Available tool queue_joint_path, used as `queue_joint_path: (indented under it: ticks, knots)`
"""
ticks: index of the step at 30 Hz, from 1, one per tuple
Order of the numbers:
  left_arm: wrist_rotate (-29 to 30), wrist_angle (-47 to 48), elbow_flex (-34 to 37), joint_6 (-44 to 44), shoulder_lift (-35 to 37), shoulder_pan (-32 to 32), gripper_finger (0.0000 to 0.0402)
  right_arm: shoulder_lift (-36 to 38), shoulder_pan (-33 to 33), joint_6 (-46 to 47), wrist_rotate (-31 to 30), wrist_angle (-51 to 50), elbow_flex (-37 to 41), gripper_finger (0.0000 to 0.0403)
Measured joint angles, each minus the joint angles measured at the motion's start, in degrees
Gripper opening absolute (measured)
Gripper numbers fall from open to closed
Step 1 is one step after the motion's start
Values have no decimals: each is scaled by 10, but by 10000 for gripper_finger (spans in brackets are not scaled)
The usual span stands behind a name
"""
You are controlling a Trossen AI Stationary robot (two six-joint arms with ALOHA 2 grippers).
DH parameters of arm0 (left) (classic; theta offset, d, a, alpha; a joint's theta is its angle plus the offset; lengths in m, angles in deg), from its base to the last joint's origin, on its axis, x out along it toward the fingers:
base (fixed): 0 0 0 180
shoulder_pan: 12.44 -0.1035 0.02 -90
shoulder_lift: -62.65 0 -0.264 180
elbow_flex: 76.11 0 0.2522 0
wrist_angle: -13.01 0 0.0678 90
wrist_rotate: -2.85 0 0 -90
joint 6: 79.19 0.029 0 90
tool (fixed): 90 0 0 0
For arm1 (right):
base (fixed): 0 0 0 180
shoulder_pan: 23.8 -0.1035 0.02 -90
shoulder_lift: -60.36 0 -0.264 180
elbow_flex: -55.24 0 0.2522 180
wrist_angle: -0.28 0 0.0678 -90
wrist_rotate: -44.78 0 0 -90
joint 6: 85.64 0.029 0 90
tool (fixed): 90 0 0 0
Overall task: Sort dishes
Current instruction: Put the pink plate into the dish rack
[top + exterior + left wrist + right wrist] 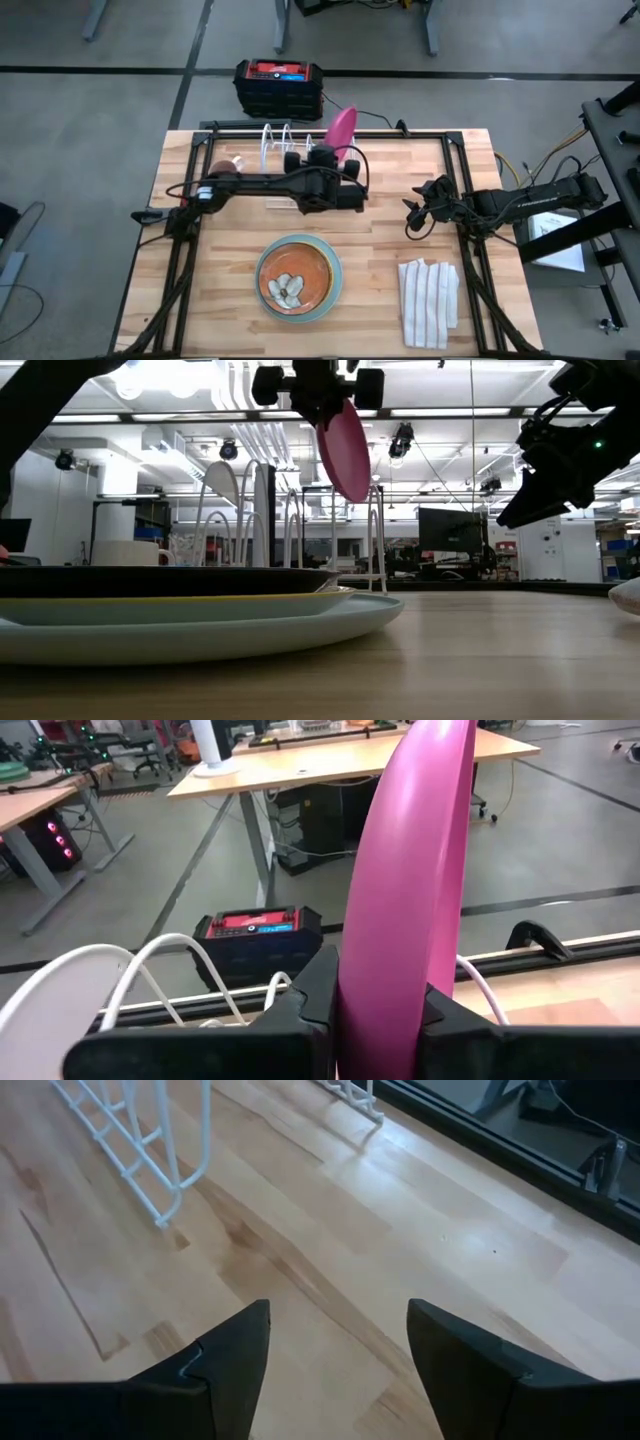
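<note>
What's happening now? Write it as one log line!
left gripper: holds pink plate upright above rack | right gripper: open, empty, waiting | stack: untouched

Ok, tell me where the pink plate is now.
High view: the pink plate is held on edge in the left hand, at the table's far side, beside the white wire rack.

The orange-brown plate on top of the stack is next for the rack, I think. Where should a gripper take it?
Probably by the rim, from the side: the orange-brown plate lies flat inside the teal-blue plate, so only its raised edge offers the fingers a pinch.
</note>
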Motion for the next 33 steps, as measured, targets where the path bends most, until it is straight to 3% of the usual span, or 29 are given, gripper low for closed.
queue_joint_path:
  ticks: [12, 33]
  knots:
    - [-36, -2, 0, 0, -37, -2, 38, -1, 0, 1, 1, 1, 0, 231]
    - [-52, -36, 0, 0, -38, -1, 47, -1, 0, 1, 2, 1, 0, 231]
